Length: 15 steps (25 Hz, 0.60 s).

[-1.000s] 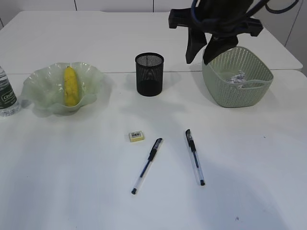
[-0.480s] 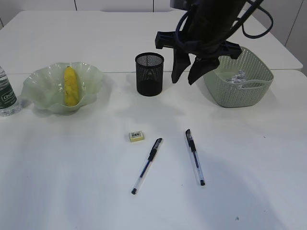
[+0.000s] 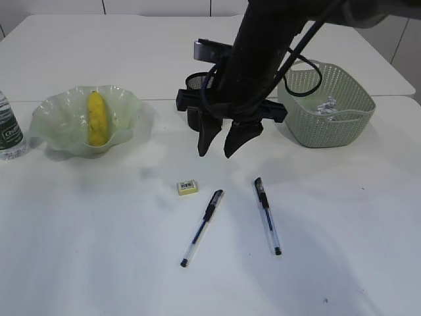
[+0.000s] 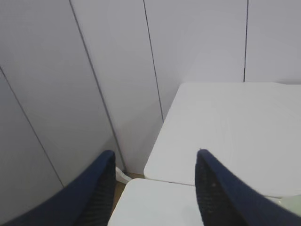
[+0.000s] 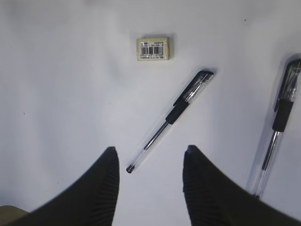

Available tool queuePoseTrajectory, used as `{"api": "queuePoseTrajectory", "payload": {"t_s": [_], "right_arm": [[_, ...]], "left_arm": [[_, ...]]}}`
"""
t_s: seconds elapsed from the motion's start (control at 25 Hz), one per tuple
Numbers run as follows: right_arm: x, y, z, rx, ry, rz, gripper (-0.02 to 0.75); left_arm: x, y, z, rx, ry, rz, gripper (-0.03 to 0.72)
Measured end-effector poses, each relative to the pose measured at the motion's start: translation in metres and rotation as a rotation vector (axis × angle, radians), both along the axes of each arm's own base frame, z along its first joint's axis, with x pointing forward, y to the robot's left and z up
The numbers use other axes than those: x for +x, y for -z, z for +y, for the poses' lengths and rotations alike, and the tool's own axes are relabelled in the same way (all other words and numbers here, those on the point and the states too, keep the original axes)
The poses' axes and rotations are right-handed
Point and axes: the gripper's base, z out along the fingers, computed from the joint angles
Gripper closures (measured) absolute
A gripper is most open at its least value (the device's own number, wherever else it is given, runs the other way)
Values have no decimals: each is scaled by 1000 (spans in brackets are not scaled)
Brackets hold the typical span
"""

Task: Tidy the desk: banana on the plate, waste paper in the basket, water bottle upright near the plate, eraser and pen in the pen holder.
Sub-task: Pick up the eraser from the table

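Desk (image 3: 79,250), plain white, fills the exterior view. At the far left edge stands the water bottle (image 3: 9,131), upright, just beside the plate (image 3: 128,105), where the banana (image 3: 97,117) lies. Near the centre, the eraser (image 3: 187,187) rests flat on the tabletop, with one pen (image 3: 202,227) just right of it and a second pen (image 3: 267,215) farther right. Above them hangs the right gripper (image 3: 220,141), fingers spread, grasping nothing. Behind the arm, the pen holder (image 3: 192,82) is mostly hidden. In the upper right, the basket (image 3: 316,135) holds the waste paper (image 3: 324,105). The left wrist view shows the left gripper (image 4: 155,183) spread apart and empty, facing a pale wall.
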Motion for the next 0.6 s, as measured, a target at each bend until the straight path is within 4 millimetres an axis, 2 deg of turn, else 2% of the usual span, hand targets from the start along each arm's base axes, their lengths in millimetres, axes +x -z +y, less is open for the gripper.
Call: {"api": "queuePoseTrajectory", "payload": {"t_s": [0.24,0.6], "right_arm": [[8,27,6,3,-14,33,398],[19,31,15,88,-17,-67,398]], "left_arm": [[-4,6,7,-16,-89,60,308],[-3,5,6,-25,-76,49,308]]}}
